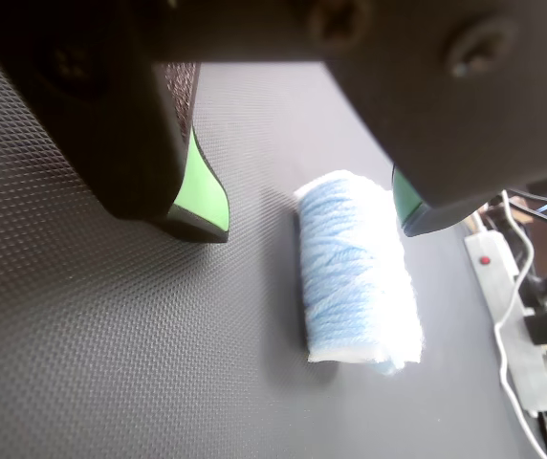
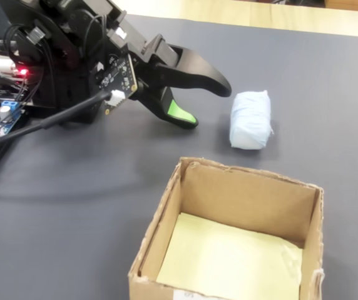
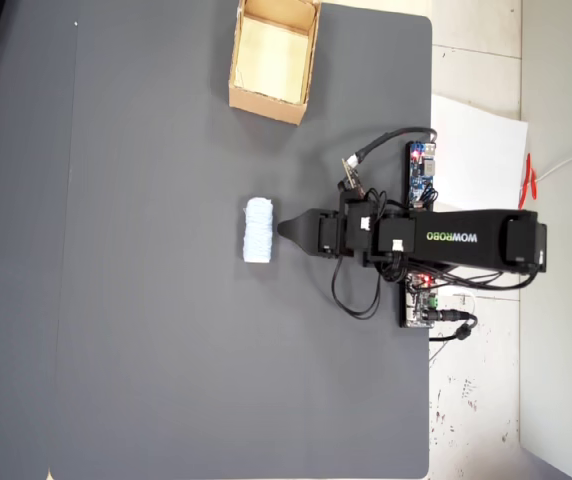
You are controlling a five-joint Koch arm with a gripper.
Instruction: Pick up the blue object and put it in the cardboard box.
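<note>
The blue object [image 1: 355,273] is a pale blue wound roll lying on its side on the dark mat [image 1: 111,363]. My gripper [image 1: 310,225] is open, its green-padded jaws spread wide, and it holds nothing. The roll lies just beyond the tips, closer to the right jaw in the wrist view. In the fixed view the gripper [image 2: 207,106] hovers low, left of the roll [image 2: 251,119]. The cardboard box [image 2: 248,175] stands open in front of them, with a yellowish floor. From overhead, the roll [image 3: 259,230] sits left of the gripper [image 3: 284,230], and the box [image 3: 266,105] is at the top.
Circuit boards and cables [image 3: 421,180] crowd the arm's base at the mat's right edge. A white power strip with cords [image 1: 498,277] lies off the mat. A white sheet [image 3: 476,135] lies on the floor beside the table.
</note>
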